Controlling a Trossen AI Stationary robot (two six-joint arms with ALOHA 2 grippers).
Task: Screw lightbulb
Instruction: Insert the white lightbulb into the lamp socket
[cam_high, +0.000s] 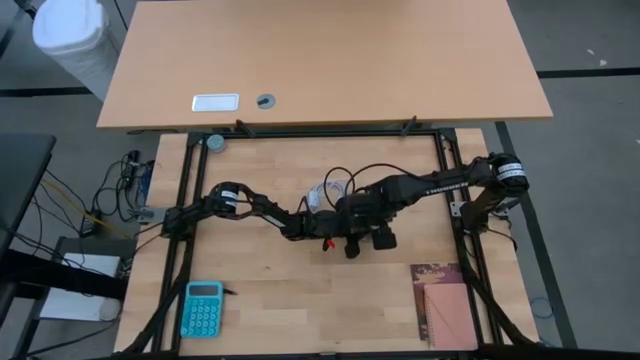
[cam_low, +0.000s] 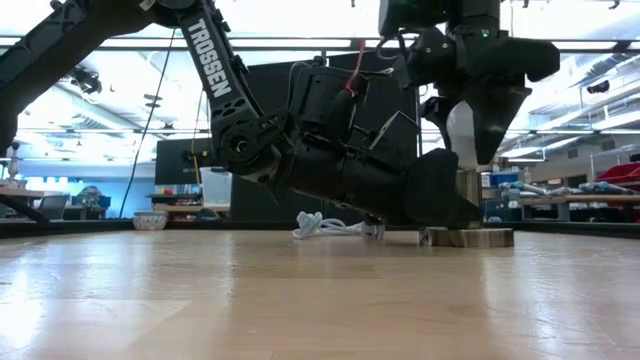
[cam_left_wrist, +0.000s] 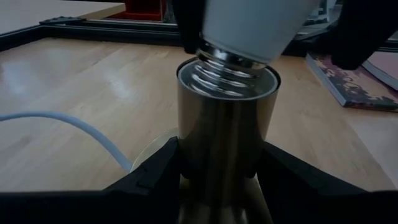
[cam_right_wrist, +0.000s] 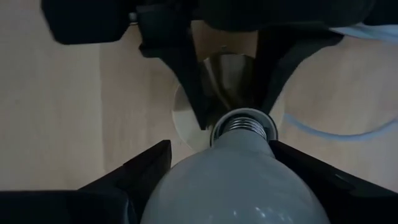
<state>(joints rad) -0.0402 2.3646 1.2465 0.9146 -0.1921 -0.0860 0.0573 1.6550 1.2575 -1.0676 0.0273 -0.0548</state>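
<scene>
The white lightbulb (cam_right_wrist: 239, 180) stands upright, its threaded screw base (cam_left_wrist: 227, 62) down in the mouth of a shiny metal socket cylinder (cam_left_wrist: 224, 118). The socket rises from a round flat base disc (cam_low: 470, 237) lying on the table's middle. My right gripper (cam_right_wrist: 236, 186) points straight down and is shut on the bulb's globe. My left gripper (cam_left_wrist: 221, 180) reaches in almost level from the table's left side and is shut on the socket cylinder. Both meet at the table's centre (cam_high: 350, 228). My left gripper pinches the socket's cylinder wall (cam_left_wrist: 186, 149) between its two fingers, low on the cylinder. It comes in nearly level from the table's left. The socket stands upright on its disc. My right gripper pinches the bulb's globe (cam_right_wrist: 186, 186) between its two fingers from above, pointing down. The bulb is upright, its thread (cam_right_wrist: 244, 126) in the socket's mouth.
A coiled white cable (cam_low: 320, 225) lies just behind the socket and runs off from it (cam_left_wrist: 74, 124). A turquoise calculator (cam_high: 203, 308) lies near the front left, a book (cam_high: 445, 305) near the front right. Black frame rails (cam_high: 320, 132) border the table.
</scene>
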